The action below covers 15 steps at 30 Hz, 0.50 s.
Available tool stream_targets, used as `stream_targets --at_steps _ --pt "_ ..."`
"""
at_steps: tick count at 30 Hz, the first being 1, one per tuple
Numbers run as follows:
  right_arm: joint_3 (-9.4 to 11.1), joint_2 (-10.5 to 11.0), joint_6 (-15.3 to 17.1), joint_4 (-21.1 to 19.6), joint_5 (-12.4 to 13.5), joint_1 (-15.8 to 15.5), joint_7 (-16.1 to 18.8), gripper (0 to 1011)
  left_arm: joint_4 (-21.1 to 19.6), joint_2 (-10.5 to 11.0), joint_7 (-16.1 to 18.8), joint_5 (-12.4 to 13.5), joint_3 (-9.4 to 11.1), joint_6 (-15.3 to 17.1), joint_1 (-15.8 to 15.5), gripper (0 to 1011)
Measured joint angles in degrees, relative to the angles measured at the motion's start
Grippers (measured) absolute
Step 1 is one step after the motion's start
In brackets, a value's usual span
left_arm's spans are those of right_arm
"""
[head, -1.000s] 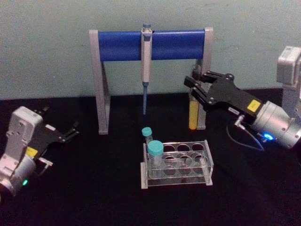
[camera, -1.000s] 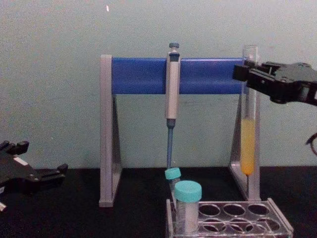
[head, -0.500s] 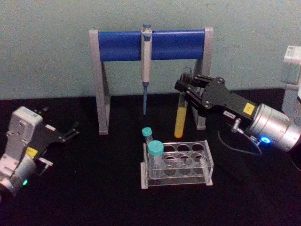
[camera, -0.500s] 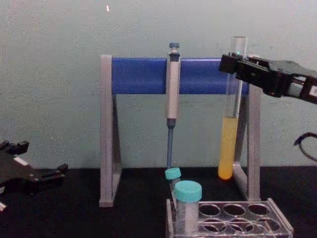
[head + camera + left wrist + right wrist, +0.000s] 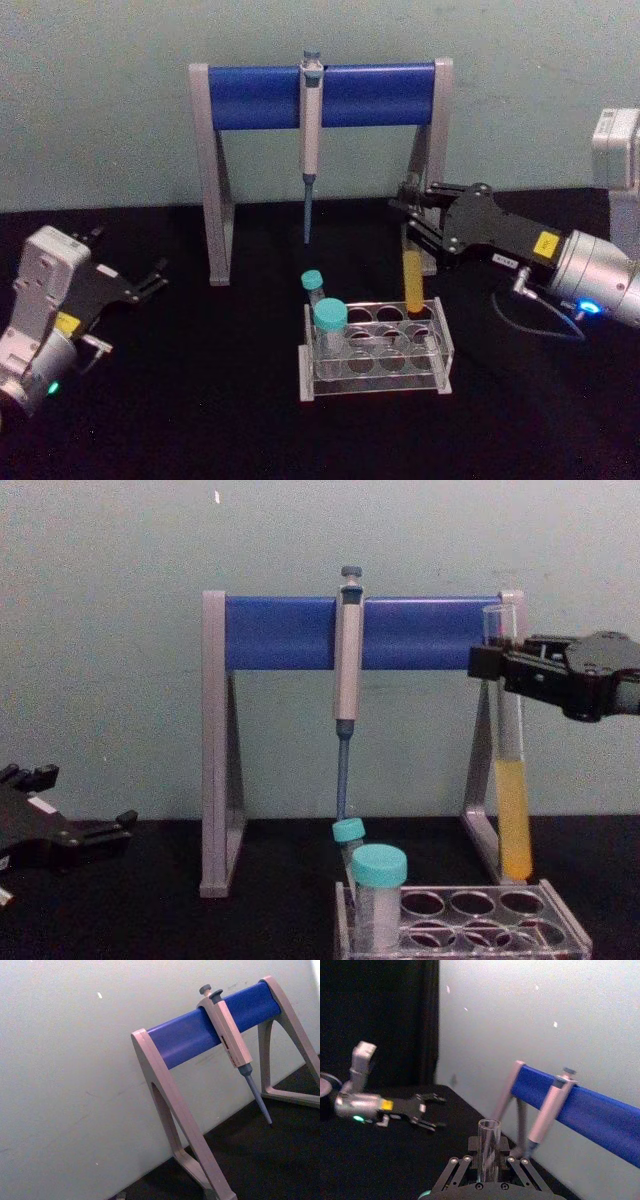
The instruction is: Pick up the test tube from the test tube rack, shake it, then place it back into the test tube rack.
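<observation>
**A:** so where's the tall clear glass test tube [image 5: 412, 278] with the yellow-orange liquid at rn?

**B:** right gripper [image 5: 408, 222] has it, black jaws clamped on the glass near its open top. tube is upright, hanging over the far right corner of the low clear acrylic test tube rack [image 5: 446, 350]. from the chest view its rounded bottom looks just above the top plate, lined up with the far right hole, not down in it

**A:** and the left gripper [image 5: 152, 278]?

**B:** parked low on the left over the black table [image 5: 220, 400], well apart from the rack, fingers spread with nothing between them

**A:** anything else in the rack?

**B:** two teal-capped plastic tubes [image 5: 330, 322] at its left end, the farther one leaning. behind it all is the grey-and-blue pipette stand [image 5: 250, 95] with a grey pipette [image 5: 311, 130] hanging from the bar, tip pointing down
</observation>
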Motion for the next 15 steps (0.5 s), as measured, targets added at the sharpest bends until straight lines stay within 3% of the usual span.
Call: stream_targets --at_steps 4,8,11,15 --pt "0.52 -0.09 -0.71 -0.06 -1.85 0.0 -2.23 238 0.0 0.0 0.0 0.0 0.0 0.0 0.0 1001" --pt "1.48 -1.68 -3.16 1.07 -3.08 0.03 -3.69 238 0.0 0.0 0.0 0.0 0.0 -0.01 0.0 1001" --pt "1.95 -2.75 -4.12 1.88 -3.04 0.11 -3.81 238 0.0 0.0 0.0 0.0 0.0 0.0 0.0 1001" --pt "2.82 -5.16 -4.99 3.81 -0.68 0.47 -2.69 238 0.0 0.0 0.0 0.0 0.0 0.0 0.0 1001"
